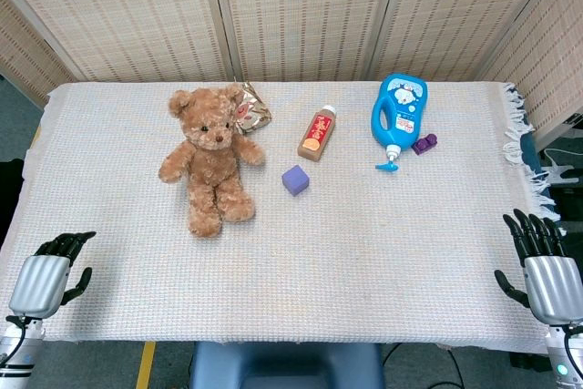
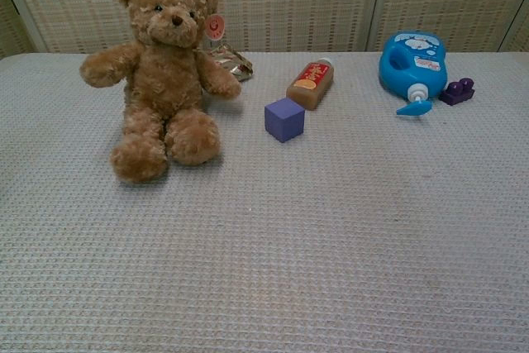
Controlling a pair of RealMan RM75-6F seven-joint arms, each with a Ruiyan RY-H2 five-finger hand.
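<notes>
Robot hands hover at the near corners of the worktop (image 1: 364,252), one each side. The left robot hand (image 1: 47,275) hovers at the near left edge, fingers spread and holding nothing; the right robot hand (image 1: 545,266) is at the near right edge, fingers likewise apart and empty. Both are well apart from everything on the cloth. Nearest the left one is a brown teddy bear (image 1: 209,157), sitting with its legs toward the front. A crinkled snack packet (image 1: 250,111) lies just behind its shoulder. Right of the bear are a small purple cube (image 1: 294,179) and a brown bottle (image 1: 316,134) lying flat. Farther right, a blue pump bottle (image 1: 398,114) lies down, with a dark purple toy block (image 1: 424,144) just beside its nozzle.
</notes>
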